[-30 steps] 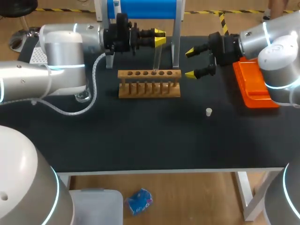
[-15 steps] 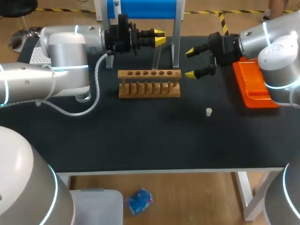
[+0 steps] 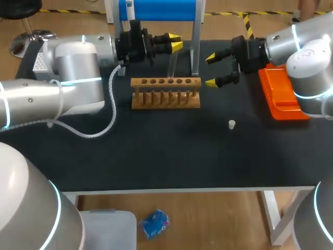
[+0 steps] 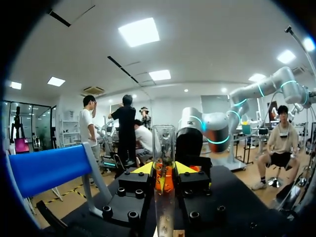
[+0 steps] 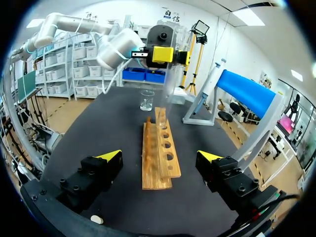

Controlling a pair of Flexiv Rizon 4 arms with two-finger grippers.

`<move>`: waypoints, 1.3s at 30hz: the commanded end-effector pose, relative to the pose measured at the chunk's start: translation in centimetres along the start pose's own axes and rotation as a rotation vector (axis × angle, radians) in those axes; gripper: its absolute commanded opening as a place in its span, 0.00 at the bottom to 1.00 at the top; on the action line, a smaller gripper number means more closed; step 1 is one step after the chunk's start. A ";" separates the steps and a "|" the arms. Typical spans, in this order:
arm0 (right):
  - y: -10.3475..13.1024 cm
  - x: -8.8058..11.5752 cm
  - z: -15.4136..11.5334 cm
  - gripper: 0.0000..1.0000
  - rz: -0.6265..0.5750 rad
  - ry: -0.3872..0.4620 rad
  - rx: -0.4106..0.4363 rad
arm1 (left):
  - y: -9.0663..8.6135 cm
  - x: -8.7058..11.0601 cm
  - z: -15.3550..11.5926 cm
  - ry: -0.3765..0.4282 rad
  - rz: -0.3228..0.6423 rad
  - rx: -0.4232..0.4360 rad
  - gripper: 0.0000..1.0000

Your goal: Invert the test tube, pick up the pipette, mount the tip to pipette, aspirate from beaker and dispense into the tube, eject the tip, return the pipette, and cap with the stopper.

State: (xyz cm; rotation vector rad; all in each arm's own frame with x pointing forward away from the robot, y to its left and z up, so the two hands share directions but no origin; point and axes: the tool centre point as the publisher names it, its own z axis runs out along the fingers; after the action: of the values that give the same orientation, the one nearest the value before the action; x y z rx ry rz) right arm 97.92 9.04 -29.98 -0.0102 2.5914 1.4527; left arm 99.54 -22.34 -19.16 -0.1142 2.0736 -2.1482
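Black tabletop [image 3: 156, 156] across the middle of the head view.

- Left arm [image 3: 73, 57]: grey, comes in from the left edge and lies across the upper left of the frame, a pale cable looping under it.
- Left claw [image 3: 176, 41]: upper middle, just above the back edge of the wooden rack [image 3: 165, 99]. Its yellow tips are pinched in on a clear glass test tube [image 3: 172, 65]. The tube stands upright, running from the claw down to the rack's row of holes. Cannot tell whether its lower end sits in a hole or only just over one. The left wrist view shows the tube's rim well above the fingertips [image 4: 148, 168], which press it from both sides.
- Blue stand [image 3: 156, 9]: top middle, behind claw and rack, on grey metal legs.
- Beaker [image 5: 146, 100]: seen in the right wrist view, clear glass, on the tabletop beyond the far end of the rack.
- Right claw [image 3: 212, 70]: right of the rack's end, upper middle right. Its fingers are spread wide and hold nothing. It points along the rack's length.
- Stopper [image 3: 232, 124]: small and pale, alone on the tabletop at middle right, below the right claw, apart from rack and claws.
- Orange box [image 3: 280, 94]: right side, partly under the right arm [image 3: 302, 47].
- No writing on the task's things is legible.
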 end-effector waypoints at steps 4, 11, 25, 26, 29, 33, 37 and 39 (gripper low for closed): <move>0.0 0.0 -0.1 1.00 -0.001 0.000 0.000 | 0.6 0.1 -0.2 -0.039 -0.093 -0.030 0.00; 0.0 0.0 -0.1 1.00 -0.001 0.000 0.000 | -0.2 -0.9 0.2 -0.018 -0.093 -0.031 0.00; 0.0 0.0 -0.1 1.00 -0.001 0.000 0.000 | -0.2 -1.0 0.3 -0.024 -0.091 -0.024 0.00; 0.0 0.0 -0.1 1.00 -0.001 0.000 0.000 | -0.2 -1.1 0.4 -0.026 -0.093 -0.021 0.00; 0.0 0.0 -0.1 1.00 -0.001 0.000 0.000 | -0.3 -1.3 0.6 -0.028 -0.094 0.000 0.00; 0.0 0.0 -0.1 1.00 -0.001 0.000 0.000 | -0.2 -1.8 0.8 -0.036 -0.095 0.008 0.00; 0.0 0.0 -0.1 1.00 -0.001 0.000 0.000 | 0.1 -2.2 0.8 -0.043 -0.102 0.017 0.00; 0.0 0.0 -0.1 1.00 -0.001 0.000 0.000 | 0.3 -2.4 0.8 -0.045 -0.099 0.024 0.00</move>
State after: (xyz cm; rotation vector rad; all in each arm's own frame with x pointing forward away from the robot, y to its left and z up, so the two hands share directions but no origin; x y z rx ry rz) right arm 97.92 9.04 -29.98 -0.0101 2.5914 1.4525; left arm 101.66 -22.48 -18.88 -0.2723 2.0709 -2.1942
